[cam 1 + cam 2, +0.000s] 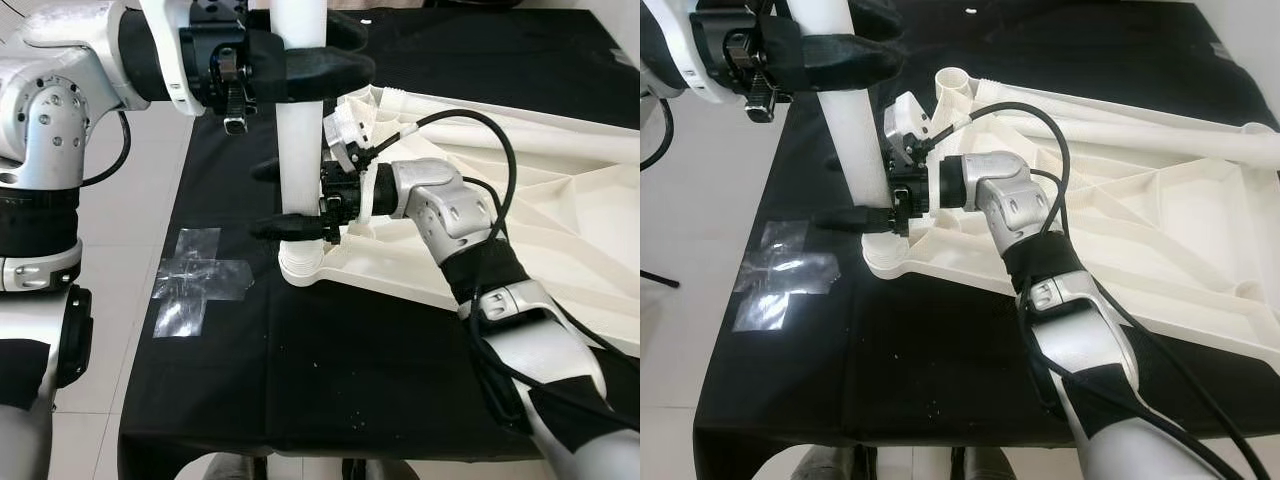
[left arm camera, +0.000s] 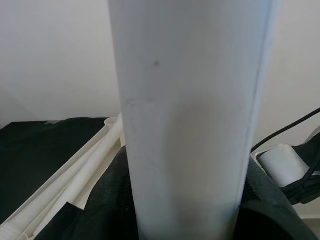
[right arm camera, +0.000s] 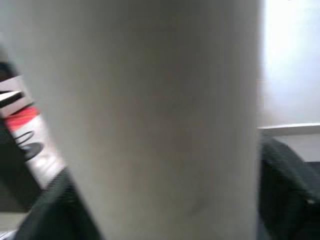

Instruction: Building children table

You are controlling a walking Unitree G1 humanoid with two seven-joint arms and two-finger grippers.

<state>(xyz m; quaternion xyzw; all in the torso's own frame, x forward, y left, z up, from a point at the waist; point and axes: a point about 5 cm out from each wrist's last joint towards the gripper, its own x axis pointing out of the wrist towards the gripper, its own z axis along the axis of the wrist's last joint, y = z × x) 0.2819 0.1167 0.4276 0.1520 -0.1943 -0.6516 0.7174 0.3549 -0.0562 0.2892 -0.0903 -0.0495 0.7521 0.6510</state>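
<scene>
So that it seats upright in the tabletop socket at seven o'clock, the leg is being clamped by the left gripper above, with the right gripper open around it below

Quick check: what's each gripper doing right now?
Left gripper: closed around the upper white table leg.
Right gripper: open around the same leg, near its base.

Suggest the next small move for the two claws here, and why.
Probably press and twist the white plastic tube leg into the corner socket of the upturned white tabletop: left claw clamps it upright there, and right claw is open around it.
</scene>
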